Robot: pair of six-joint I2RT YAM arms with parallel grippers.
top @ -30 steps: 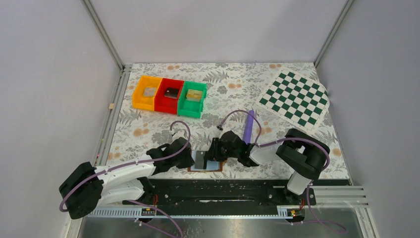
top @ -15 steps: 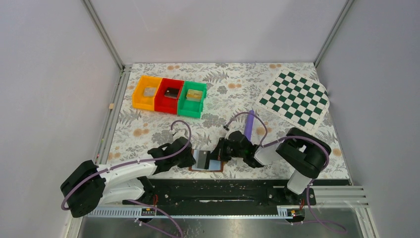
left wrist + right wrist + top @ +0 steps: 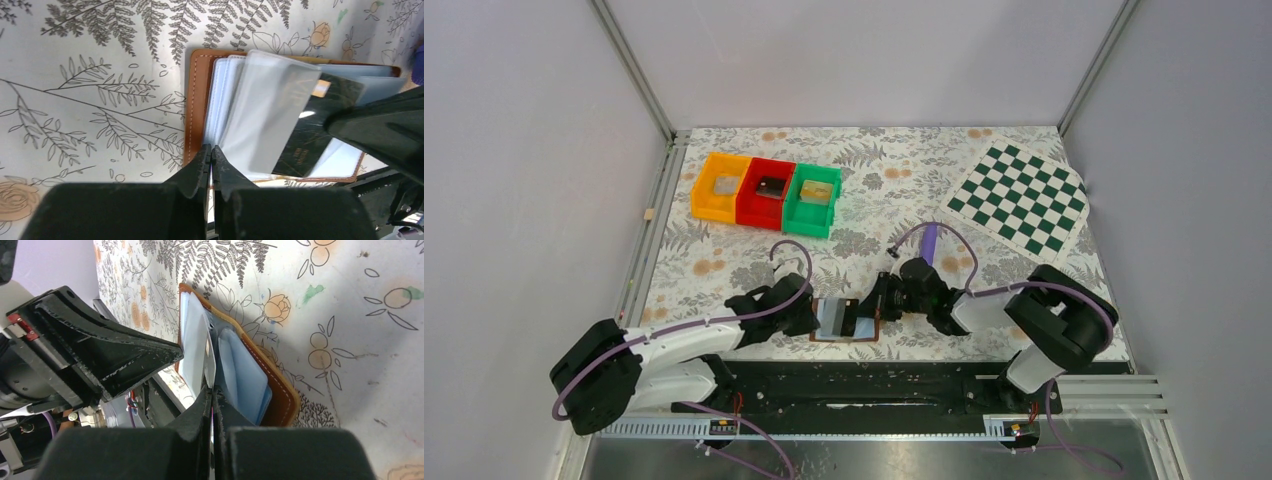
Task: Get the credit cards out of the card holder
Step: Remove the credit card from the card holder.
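Note:
The brown card holder point(image 3: 824, 318) lies open near the table's front edge, between both grippers. In the left wrist view its brown rim point(image 3: 195, 100) frames clear sleeves fanned upward. A dark credit card point(image 3: 312, 132) sticks partly out of a sleeve toward the right. My right gripper point(image 3: 871, 312) is shut on that card, which shows edge-on point(image 3: 211, 365) between its tips point(image 3: 212, 390). My left gripper point(image 3: 809, 320) is shut, with its tips point(image 3: 210, 150) resting on the holder's near left edge. The pale blue inner panel point(image 3: 245, 380) faces the right wrist camera.
Orange point(image 3: 719, 187), red point(image 3: 769, 192) and green point(image 3: 814, 198) bins stand in a row at the back left, each with a small flat item inside. A green checkerboard point(image 3: 1019, 200) lies at the back right. A purple stick point(image 3: 929, 240) lies behind the right arm. A black rail point(image 3: 874, 380) borders the near edge.
My right gripper has moved to the right with the dark card, drawing it further out of the sleeve. The holder and my left gripper have shifted slightly right.

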